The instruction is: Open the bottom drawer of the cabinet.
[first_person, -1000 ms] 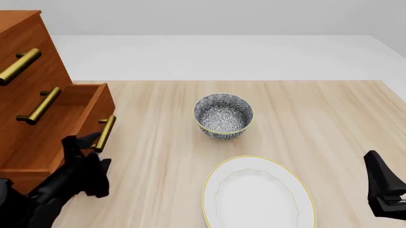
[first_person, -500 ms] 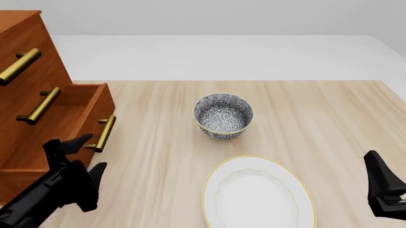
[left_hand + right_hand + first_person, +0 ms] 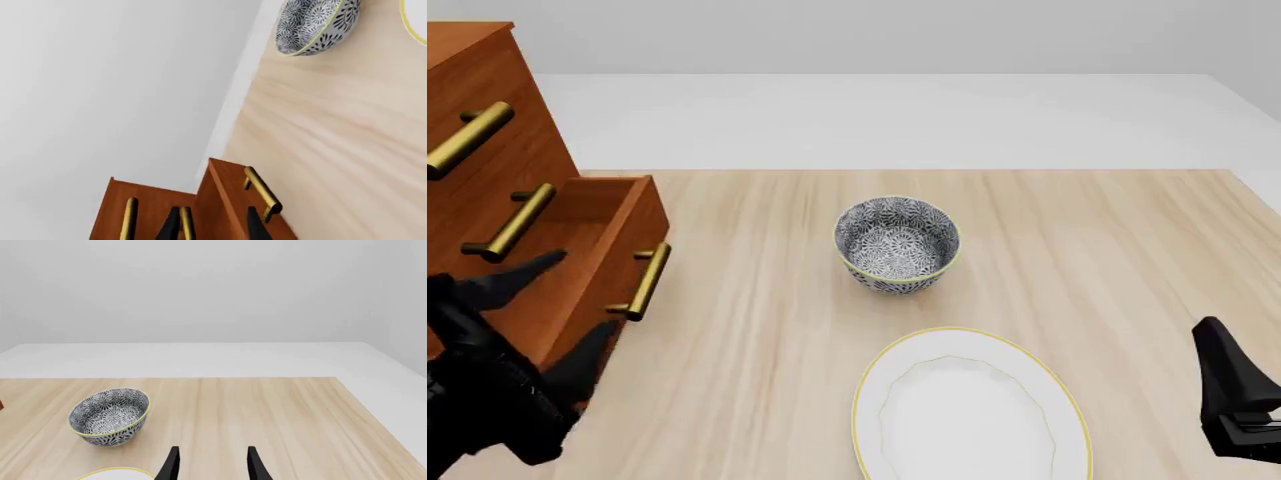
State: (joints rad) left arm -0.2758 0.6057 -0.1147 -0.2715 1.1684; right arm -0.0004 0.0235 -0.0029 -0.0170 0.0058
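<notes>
Drawer work looks finished from how things lie: the bottom drawer point(image 3: 587, 250) stands slid out of the cabinet point(image 3: 487, 150) at the left edge of the front view, its box projecting toward the middle of the desk point(image 3: 1068, 260) while the two drawers above sit flush. Its brass handle point(image 3: 647, 282) hangs free, nothing gripping it. That would explain why the left tool point(image 3: 541, 310) sits in the lower left of the frame, apart from the handle, with fingers spread wide and holding nothing; I judge it needs no grip now.

The drawer's front faces right and a little toward the camera. Its handle bar runs along the front face, slanting from lower left to upper right in the picture, and the travel axis lies crosswise to that bar, out from the cabinet.

The right tool point(image 3: 210, 465) waits at the lower right, well apart from the cabinet; its wrist view shows two finger tips with a gap between them, so probably spread, empty. A patterned bowl point(image 3: 897, 244) and a white plate point(image 3: 969, 410) sit mid-desk, clear of the drawer's path.
</notes>
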